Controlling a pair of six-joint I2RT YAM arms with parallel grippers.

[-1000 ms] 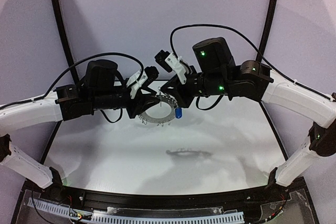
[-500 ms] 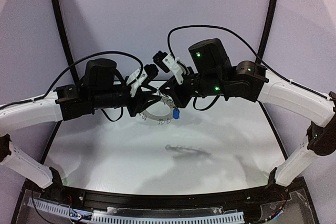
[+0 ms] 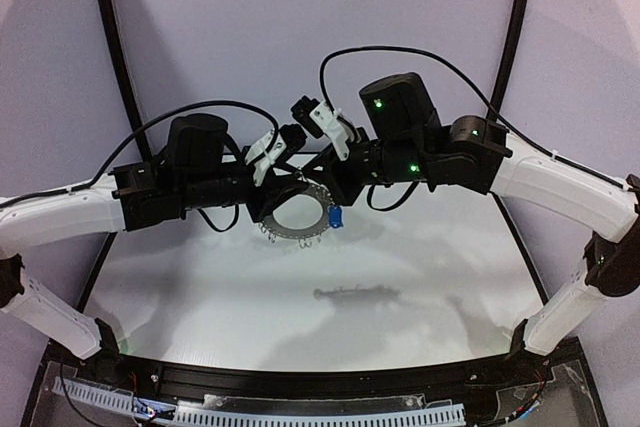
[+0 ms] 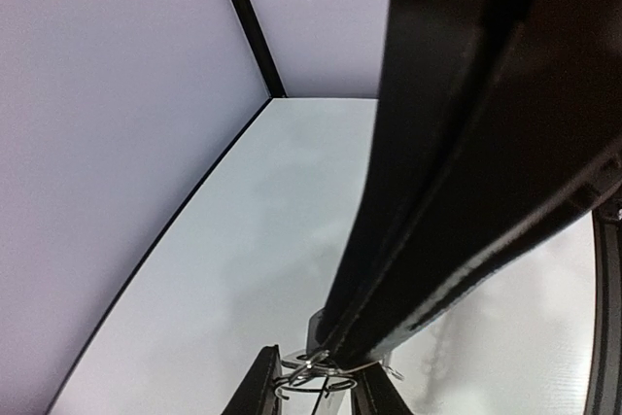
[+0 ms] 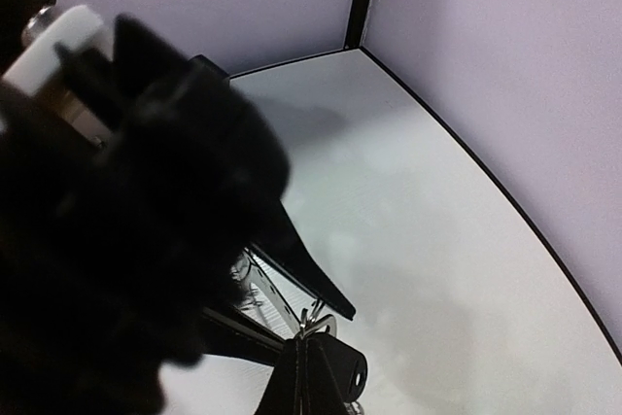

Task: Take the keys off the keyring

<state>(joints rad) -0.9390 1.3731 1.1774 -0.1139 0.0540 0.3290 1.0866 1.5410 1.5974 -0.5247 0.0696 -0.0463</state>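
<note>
The keyring (image 3: 298, 231), a grey ring fringed with thin wire loops, hangs in the air between both grippers above the white table. The blue key (image 3: 336, 217) dangles from its right rim. My left gripper (image 3: 272, 192) is closed on the ring's left side; in the left wrist view the wire loops (image 4: 313, 373) sit between its fingertips (image 4: 316, 394). My right gripper (image 3: 323, 192) is closed on the right side; in the right wrist view its tips (image 5: 305, 366) pinch a wire loop. A black rounded piece with a small hole (image 5: 342, 376) beside them may be the black key.
The white table (image 3: 400, 257) lies below, with the ring's shadow on it. Black frame bars (image 3: 112, 37) stand at the back left and right. The right arm (image 4: 486, 143) crosses close in front of the left wrist camera.
The ring tipped a little half a second ago and now faces the top camera again, slightly lower. The blue key has swung a little left. Both grippers keep their hold.
</note>
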